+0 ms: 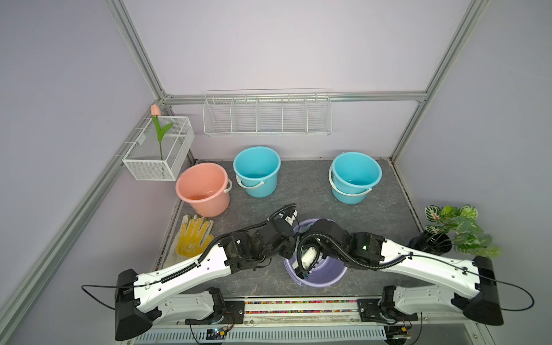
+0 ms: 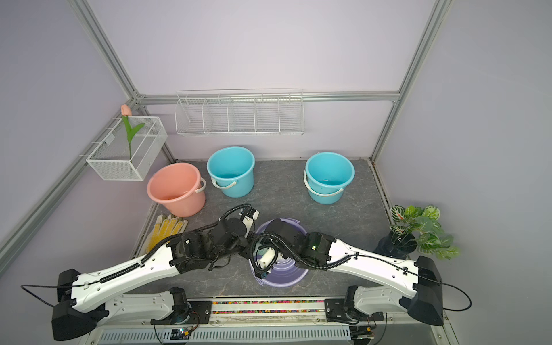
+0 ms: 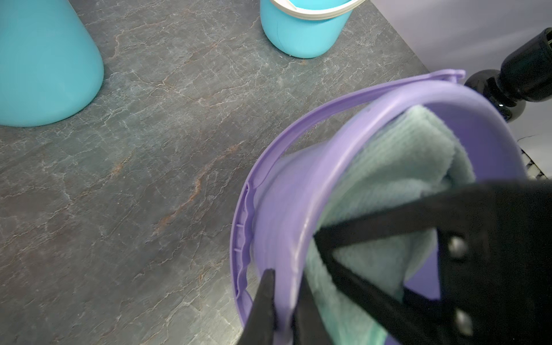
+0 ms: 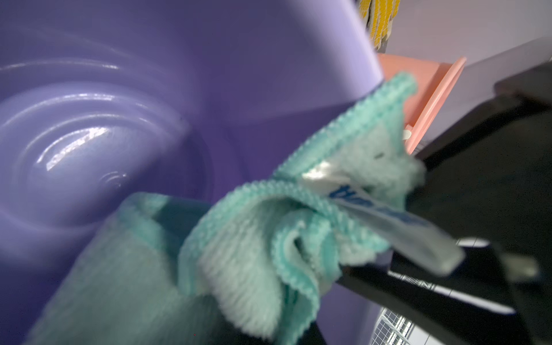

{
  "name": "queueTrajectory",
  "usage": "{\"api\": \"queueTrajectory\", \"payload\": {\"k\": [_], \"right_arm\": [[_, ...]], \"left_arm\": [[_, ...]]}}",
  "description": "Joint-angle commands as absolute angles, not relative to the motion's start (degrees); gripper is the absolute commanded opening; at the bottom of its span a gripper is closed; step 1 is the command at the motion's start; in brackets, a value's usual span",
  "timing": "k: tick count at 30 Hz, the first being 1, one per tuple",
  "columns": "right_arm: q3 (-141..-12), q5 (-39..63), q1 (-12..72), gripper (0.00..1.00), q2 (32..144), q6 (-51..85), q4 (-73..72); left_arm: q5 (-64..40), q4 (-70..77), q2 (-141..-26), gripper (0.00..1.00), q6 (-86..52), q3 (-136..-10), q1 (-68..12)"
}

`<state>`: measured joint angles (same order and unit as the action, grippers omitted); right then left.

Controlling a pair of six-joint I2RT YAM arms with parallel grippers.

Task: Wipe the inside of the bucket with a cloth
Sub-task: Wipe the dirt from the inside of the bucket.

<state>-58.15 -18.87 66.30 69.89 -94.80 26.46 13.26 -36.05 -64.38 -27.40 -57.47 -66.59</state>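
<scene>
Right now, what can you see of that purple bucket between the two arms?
The purple bucket is glossy lilac plastic with ringed steps around its bottom and a matching handle folded down beside the rim. It sits on the dark stone-look table. The left hand pinches its rim; the right hand holds the mint cloth inside it.

Tabletop [image 1: 301,188]: bucket [image 1: 316,279], spare buckets [image 1: 257,176], glove [image 1: 194,236], plant [image 1: 458,225]

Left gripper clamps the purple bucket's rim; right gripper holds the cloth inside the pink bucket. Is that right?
Not quite: the right gripper holds the cloth inside the purple bucket, the same one whose rim the left gripper clamps. The right wrist view shows purple walls around the cloth.
</scene>
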Motion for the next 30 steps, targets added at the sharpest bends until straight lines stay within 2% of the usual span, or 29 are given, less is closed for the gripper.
{"api": "queueTrajectory", "payload": {"k": [1, 10, 16, 23, 30], "right_arm": [[-59.98, -22.92, 64.07, 0.07, 68.78, -98.5, 28.33], [-59.5, -30.06, 63.22, 0.07, 63.56, -93.95, 38.18], [-58.6, -30.41, 64.44, 0.07, 58.29, -88.04, 48.33], [-56.78, -20.96, 68.3, 0.07, 53.96, -79.12, 59.86], [-55.87, -2.49, 69.97, 0.07, 52.08, -71.3, 60.92]], "left_arm": [[11.36, -34.81, -63.11, 0.0, -28.47, -56.87, -66.87], [12.69, -35.01, -63.24, 0.0, -28.21, -57.13, -66.88], [14.82, -35.34, -62.59, 0.0, -28.48, -57.14, -66.88], [16.63, -35.45, -62.34, 0.0, -29.51, -57.31, -66.88], [17.41, -35.0, -62.27, 0.0, -30.19, -57.13, -66.86]]}}
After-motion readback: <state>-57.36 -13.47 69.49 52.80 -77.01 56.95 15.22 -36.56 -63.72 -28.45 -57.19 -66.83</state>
